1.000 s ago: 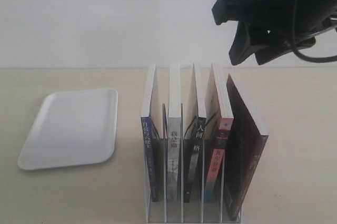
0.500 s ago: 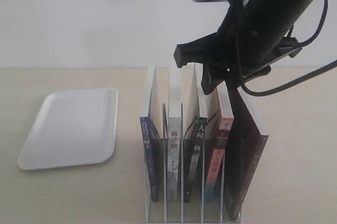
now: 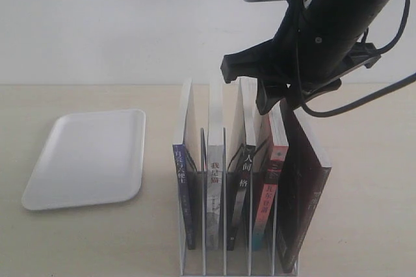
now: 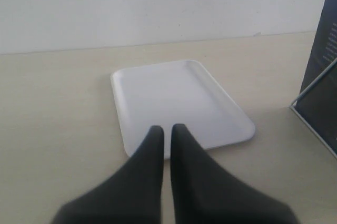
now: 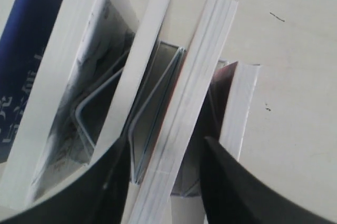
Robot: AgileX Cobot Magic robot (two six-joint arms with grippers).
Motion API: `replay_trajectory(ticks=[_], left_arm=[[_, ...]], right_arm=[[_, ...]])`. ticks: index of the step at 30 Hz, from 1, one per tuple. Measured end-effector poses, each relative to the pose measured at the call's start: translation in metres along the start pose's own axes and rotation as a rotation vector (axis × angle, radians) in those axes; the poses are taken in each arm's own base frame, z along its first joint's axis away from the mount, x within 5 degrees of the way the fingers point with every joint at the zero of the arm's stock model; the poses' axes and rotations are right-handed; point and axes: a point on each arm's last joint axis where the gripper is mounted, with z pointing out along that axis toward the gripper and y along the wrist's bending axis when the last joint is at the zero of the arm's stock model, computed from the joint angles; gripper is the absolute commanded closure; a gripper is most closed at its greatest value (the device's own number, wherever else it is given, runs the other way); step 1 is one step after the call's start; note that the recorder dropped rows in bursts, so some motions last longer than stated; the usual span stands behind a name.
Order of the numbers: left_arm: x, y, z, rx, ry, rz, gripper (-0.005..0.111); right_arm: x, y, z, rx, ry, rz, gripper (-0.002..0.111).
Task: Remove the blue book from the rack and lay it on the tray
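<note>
Hovering above the rack, right pincer is spread (left pincer pressed together near the tray).

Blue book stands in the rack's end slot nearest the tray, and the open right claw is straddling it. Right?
Not quite. The blue book does stand in the rack's end slot nearest the tray, but the open right claw is straddling a different book further along the rack; the right wrist view shows this.
</note>
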Motion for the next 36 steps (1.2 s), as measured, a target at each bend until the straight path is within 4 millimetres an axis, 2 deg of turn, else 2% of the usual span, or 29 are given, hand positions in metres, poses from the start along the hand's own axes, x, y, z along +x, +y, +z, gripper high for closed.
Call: replay_trajectory(ticks=[8, 14, 21, 27, 31, 33, 36], left_arm=[[0.0, 0.0, 0.0, 0.0, 0.0, 0.0, 0.103], [0.0, 0.0, 0.0, 0.0, 0.0, 0.0, 0.103], [0.0, 0.0, 0.0, 0.0, 0.0, 0.0, 0.103], [0.0, 0.0, 0.0, 0.0, 0.0, 0.0, 0.103], [0.0, 0.0, 0.0, 0.0, 0.0, 0.0, 0.103], [0.0, 0.0, 0.0, 0.0, 0.0, 0.0, 0.103], [0.0, 0.0, 0.0, 0.0, 0.0, 0.0, 0.103]], right_arm=[[-0.001, 0.0, 0.0, -0.001, -0.008, 0.013, 0.068], [0.005, -0.001, 0.011, 0.002, -0.001, 0.025, 0.068], [0.005, -0.001, 0.012, 0.001, -0.004, 0.041, 0.068], [0.004, 0.0, 0.027, 0.011, 0.034, 0.049, 0.068], [0.003, 0.001, 0.029, 0.01, 0.036, 0.057, 0.068], [0.003, 0.001, 0.029, 0.011, 0.037, 0.061, 0.071], [0.003, 0.001, 0.03, 0.011, 0.038, 0.061, 0.084]])
